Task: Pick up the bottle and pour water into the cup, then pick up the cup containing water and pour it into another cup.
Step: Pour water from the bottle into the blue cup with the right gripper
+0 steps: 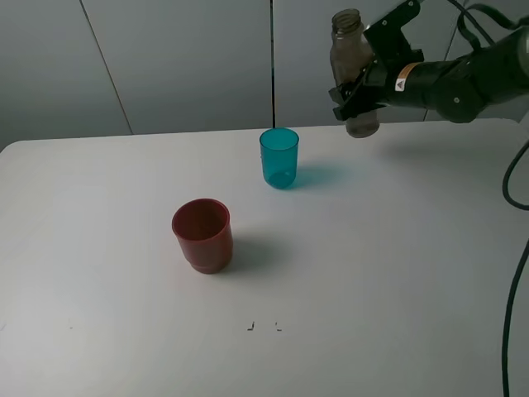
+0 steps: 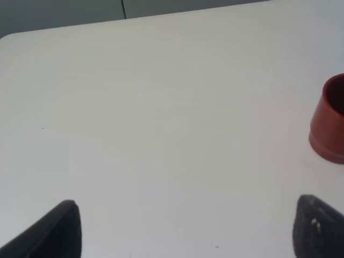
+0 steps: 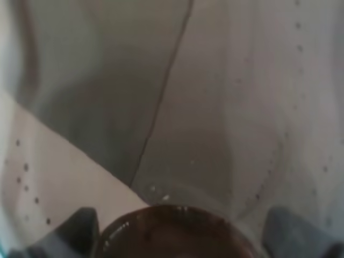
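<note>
My right gripper [image 1: 355, 93] is shut on the smoky grey-brown bottle [image 1: 351, 58] and holds it upright in the air, above and to the right of the teal cup [image 1: 279, 157]. The bottle's open neck points up. In the right wrist view the translucent bottle [image 3: 177, 134] fills the picture between the fingertips [image 3: 80, 228]. The teal cup stands upright at the back middle of the white table [image 1: 397, 273]. The red cup [image 1: 202, 234] stands upright in front and to the left of it; it also shows in the left wrist view [image 2: 329, 126]. My left gripper [image 2: 185, 231] is open and empty above the bare table.
A grey panelled wall [image 1: 165, 58] stands behind the table. Black cables [image 1: 514, 248] hang at the right edge. Small dark marks [image 1: 252, 326] lie near the front middle.
</note>
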`<state>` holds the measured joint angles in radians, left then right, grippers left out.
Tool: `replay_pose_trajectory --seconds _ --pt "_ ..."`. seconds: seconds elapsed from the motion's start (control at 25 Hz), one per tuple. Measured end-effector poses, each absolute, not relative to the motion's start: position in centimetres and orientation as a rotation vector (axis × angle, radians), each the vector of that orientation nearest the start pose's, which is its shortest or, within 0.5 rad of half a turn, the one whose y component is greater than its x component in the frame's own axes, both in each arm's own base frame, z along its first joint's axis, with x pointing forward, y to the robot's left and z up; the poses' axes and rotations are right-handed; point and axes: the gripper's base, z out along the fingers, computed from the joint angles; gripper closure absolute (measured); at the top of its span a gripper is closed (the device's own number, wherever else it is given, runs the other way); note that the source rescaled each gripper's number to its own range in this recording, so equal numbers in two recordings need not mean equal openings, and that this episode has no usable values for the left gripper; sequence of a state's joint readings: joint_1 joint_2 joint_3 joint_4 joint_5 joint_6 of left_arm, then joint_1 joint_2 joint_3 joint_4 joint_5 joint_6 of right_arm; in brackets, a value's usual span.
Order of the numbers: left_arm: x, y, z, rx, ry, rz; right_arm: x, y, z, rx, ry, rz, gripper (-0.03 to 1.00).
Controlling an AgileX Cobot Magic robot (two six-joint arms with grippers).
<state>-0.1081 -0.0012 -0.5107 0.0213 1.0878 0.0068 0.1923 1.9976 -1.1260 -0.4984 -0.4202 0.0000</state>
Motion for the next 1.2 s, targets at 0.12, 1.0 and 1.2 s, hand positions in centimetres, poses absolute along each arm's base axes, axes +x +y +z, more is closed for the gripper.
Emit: replay_pose_trajectory --seconds 0.12,1.0,1.2 --pt "-0.7 0.3 27.8 0.117 2.056 -0.037 42.1 10.7 16.7 -0.83 1.779 -0.014 0.97" --pt "-0.7 0.3 27.8 0.11 2.057 -0.041 44.3 12.7 15.6 -1.265 1.595 -0.314 0.97" --pt "-0.7 0.3 27.8 0.11 2.057 -0.041 44.3 12.7 15.6 -1.32 1.555 -0.356 0.97"
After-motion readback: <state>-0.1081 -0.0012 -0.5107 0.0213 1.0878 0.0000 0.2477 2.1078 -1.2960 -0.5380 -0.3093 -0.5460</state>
